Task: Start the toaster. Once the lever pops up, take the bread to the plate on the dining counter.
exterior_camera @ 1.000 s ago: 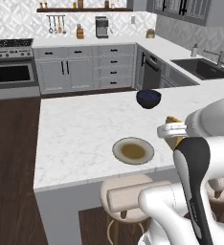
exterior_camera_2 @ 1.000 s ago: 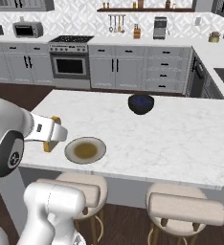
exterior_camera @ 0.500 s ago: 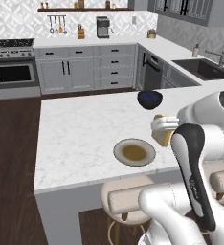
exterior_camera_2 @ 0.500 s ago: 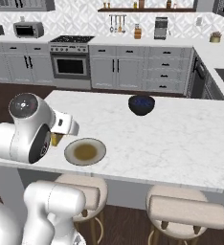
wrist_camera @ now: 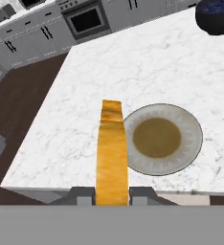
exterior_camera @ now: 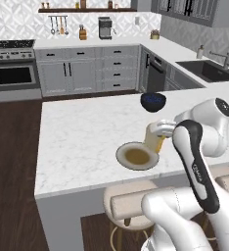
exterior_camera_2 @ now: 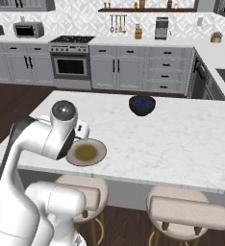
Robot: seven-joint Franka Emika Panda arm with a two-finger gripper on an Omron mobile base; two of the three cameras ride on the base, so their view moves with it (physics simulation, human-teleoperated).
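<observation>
A dark blue bowl [exterior_camera_2: 142, 105] sits above two cushioned stools [exterior_camera_2: 186, 214], seemingly empty.

Bare marble around plate [wrist_camera: 190, 122] (bowl [exterior_camera: 153, 101] apart)

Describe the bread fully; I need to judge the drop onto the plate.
The bread is a golden-orange slice with a browner crust, seen edge-on in the hand view. It is clamped between the two dark fingers of the gripper, held above the dining counter, beside the plate and overlapping its rim in that view. Nothing else touches it.
</observation>
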